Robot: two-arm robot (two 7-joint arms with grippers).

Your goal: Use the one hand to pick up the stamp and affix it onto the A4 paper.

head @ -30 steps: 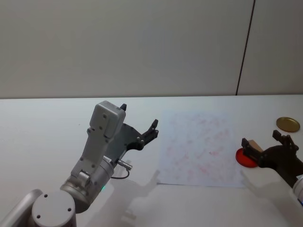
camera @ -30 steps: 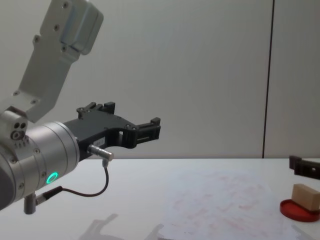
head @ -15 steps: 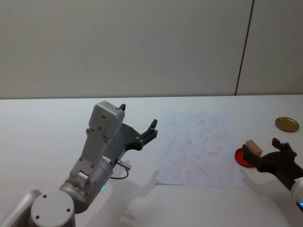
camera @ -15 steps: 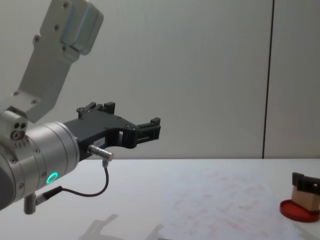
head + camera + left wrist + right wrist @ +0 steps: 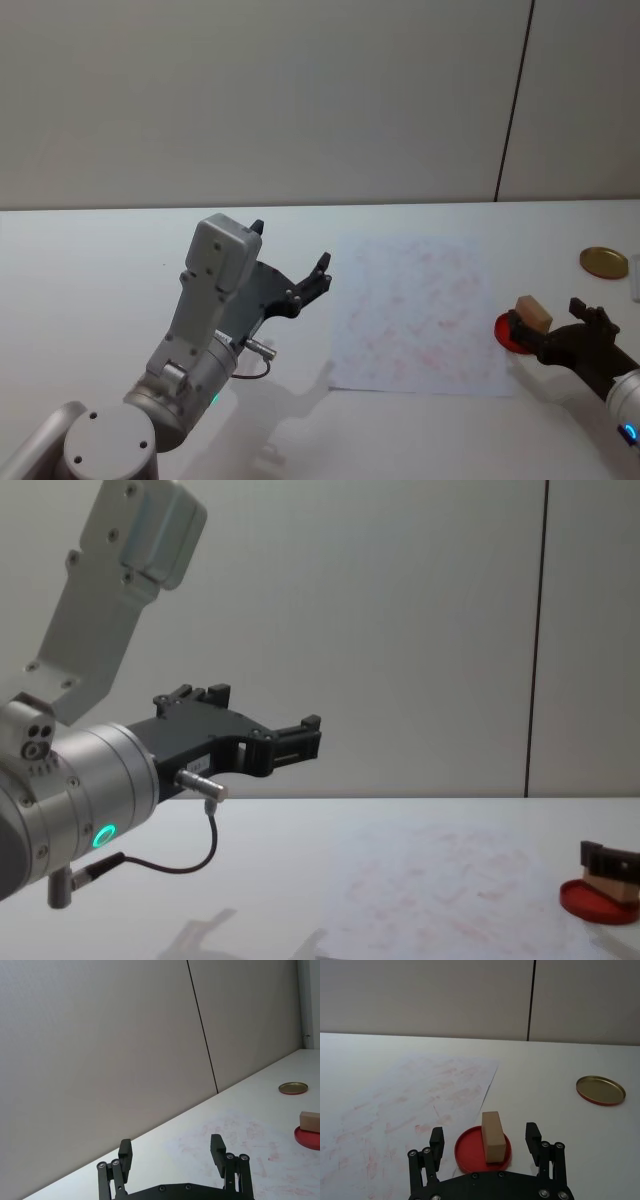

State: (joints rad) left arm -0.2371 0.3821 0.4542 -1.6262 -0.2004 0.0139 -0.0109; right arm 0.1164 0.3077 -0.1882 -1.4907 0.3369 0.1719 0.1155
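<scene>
plainly released at the stamp (image 5: 492, 1136), the right pincer (image 5: 484, 1133) may topple it off the ink pad (image 5: 466, 1149) by closing off-centre; the left pincer (image 5: 170, 1146) idles released, left.

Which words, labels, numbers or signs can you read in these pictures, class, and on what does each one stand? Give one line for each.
No text here can be read.
A4 paper: reddish stamp marks, too faint and smeared to read.
stamp: plain wood, no lettering seen.
red ink pad: no lettering seen.
gold lid: no lettering seen.
</scene>
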